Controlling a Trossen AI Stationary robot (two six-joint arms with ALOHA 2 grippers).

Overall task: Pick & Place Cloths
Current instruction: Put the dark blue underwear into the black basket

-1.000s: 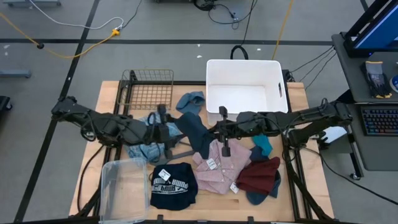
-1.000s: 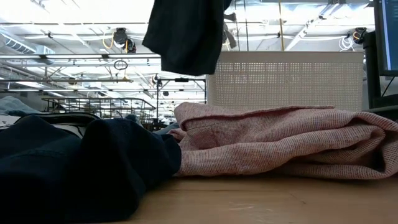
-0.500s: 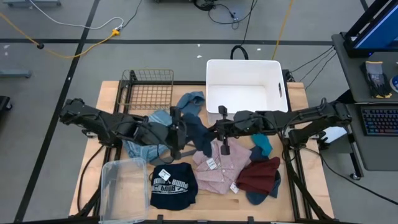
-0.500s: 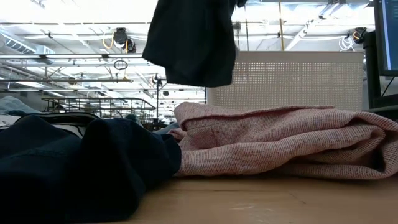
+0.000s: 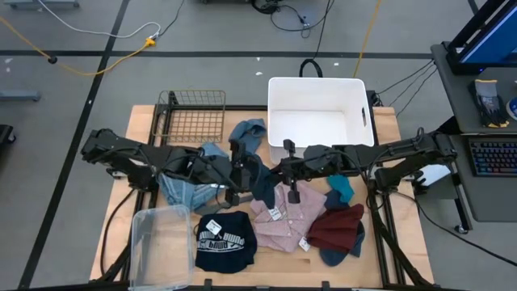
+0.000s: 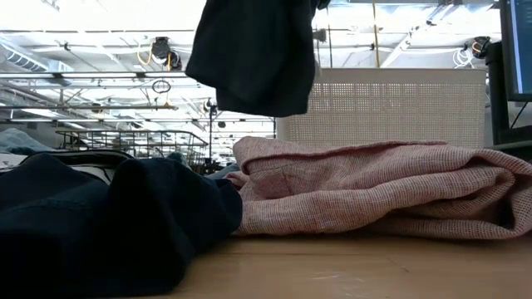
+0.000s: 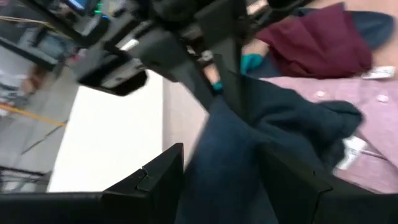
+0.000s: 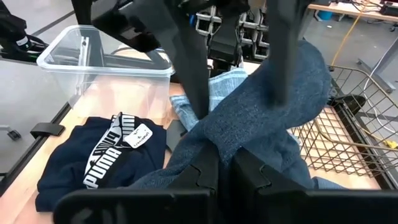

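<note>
Grey-blue cloth (image 5: 260,179) hangs at the table's centre, pinched between the closed fingers of the right gripper (image 5: 275,172). From nine o'clock, the left gripper (image 5: 241,171) has its fingers spread around the cloth's other side.

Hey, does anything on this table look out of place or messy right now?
Yes. A dark blue cloth hangs off the table, pinched by the shut right gripper, and a grey strip of cloth lies among the loose cloths on the table.
</note>
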